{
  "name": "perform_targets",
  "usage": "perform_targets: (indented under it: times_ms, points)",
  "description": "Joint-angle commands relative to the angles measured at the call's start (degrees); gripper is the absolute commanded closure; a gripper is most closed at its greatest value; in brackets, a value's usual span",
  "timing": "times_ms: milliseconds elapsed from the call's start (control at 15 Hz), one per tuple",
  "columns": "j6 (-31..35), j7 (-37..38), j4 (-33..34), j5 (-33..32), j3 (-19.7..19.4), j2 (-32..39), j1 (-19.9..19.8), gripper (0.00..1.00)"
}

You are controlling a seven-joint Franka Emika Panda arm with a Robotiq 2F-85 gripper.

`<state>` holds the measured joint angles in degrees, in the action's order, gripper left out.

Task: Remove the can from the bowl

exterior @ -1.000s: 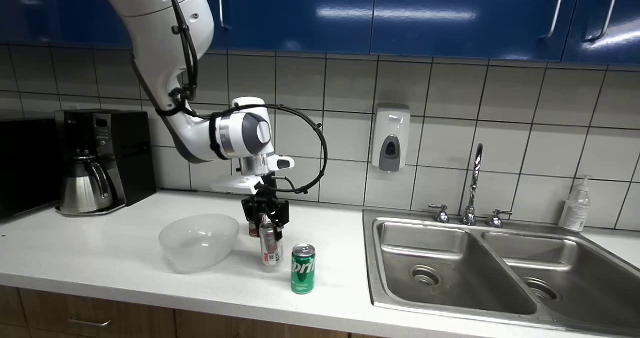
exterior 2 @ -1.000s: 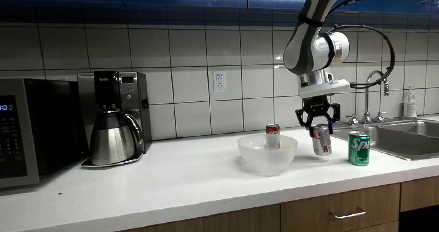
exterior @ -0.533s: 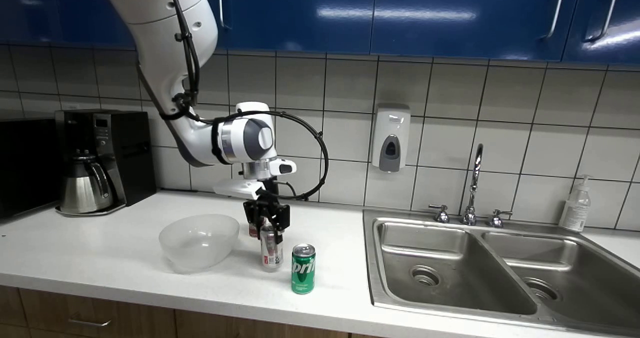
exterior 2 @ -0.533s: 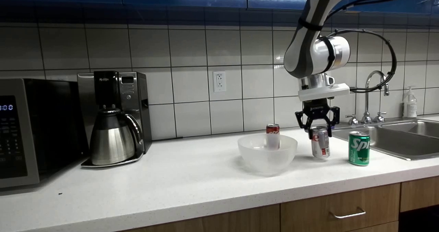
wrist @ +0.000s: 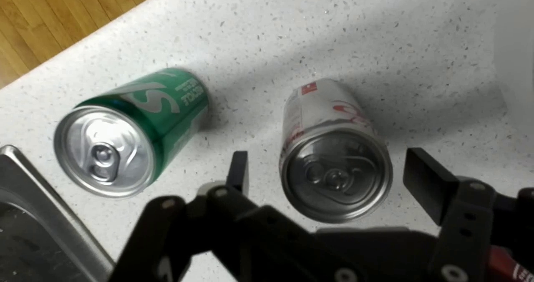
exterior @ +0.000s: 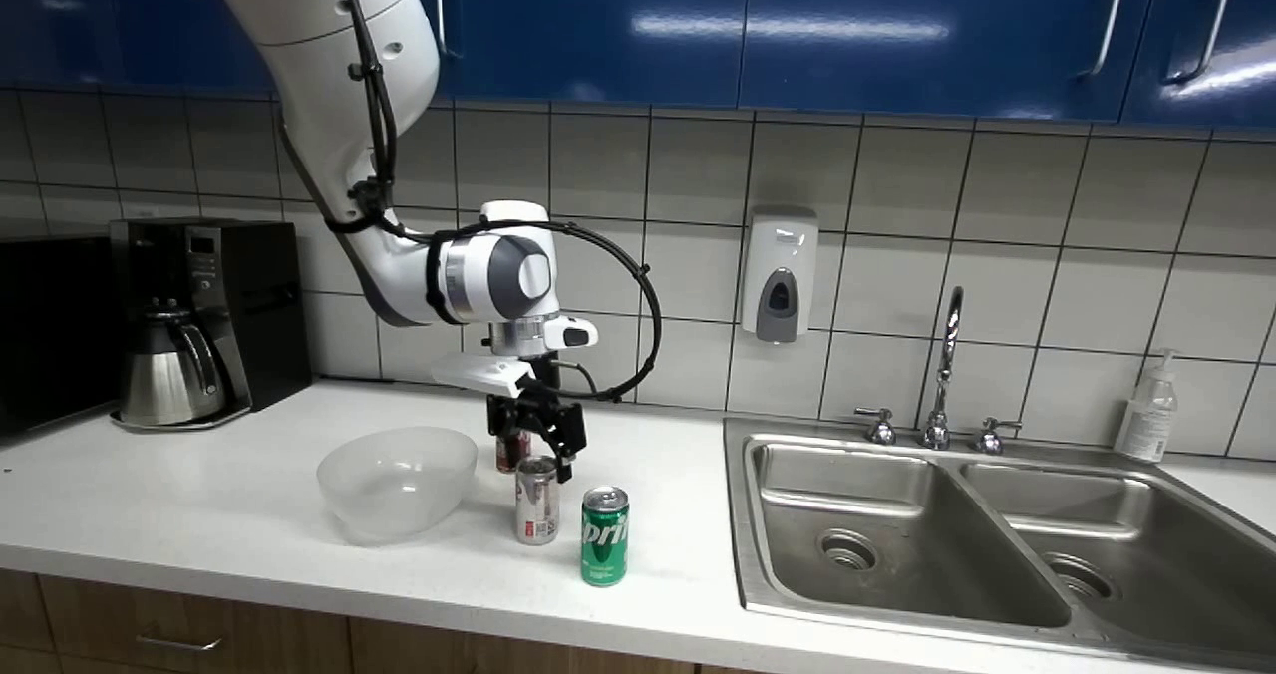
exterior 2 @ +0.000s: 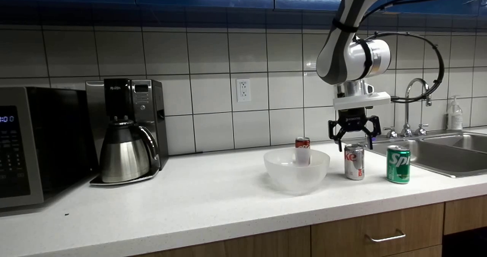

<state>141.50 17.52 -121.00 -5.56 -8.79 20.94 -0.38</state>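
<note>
Black claw hangs spread, empty, centre-right in an exterior view, the silver-grey metal can already outside the translucent white bowl, only retreat likely remaining.

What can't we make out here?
Red can: wrist view, behind the gripper, cut off by frame edge.
Red can's lower part: an exterior view, veiled by the bowl.
Microwave: both exterior views, cut off by left edge.
Pump bottle label: both exterior views, print too small.
</note>
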Motion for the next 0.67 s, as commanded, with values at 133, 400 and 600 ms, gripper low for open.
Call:
perform_targets:
  times_ms: [133, 400, 600]
  points:
    - [-2.5, -2.1, -2.2, -1.1, 0.4, -6.7, 0.3, 0.00]
    - [-6.3, -1.2, -2.9, -1.9, 1.1, -11.3, 1.2, 0.00]
    - [-3.9, -0.8, -0.6, -1.1, 1.4, -8.0, 0.5, 0.00]
